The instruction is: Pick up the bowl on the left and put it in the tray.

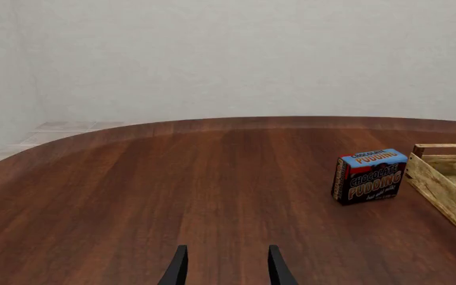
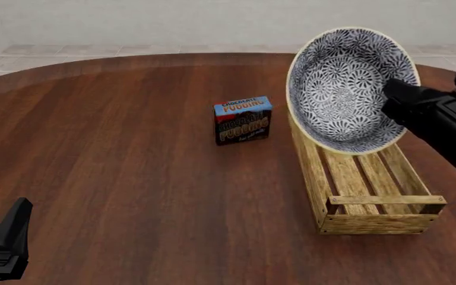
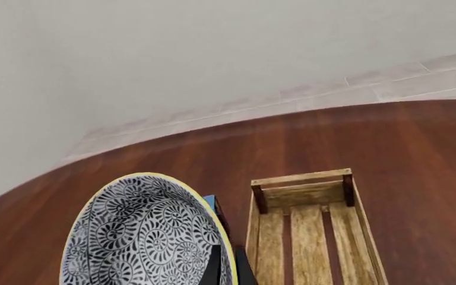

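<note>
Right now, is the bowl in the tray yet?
Not yet. The picking up is done: the right gripper holds the bowl by its rim, tilted in the air above the tray. It remains to lower it in and let go. The left gripper waits, open.

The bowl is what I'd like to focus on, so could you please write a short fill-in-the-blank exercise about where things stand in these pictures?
1. The bowl is held by the ____ claw, tilted with its inside facing the front camera.
2. In the front view the bowl hangs above the far end of the ____.
3. The pudding box stands on the table to the ____ of the tray in the front view.
4. The left claw is open and holds ____.

Missing words: right; tray; left; nothing
</note>
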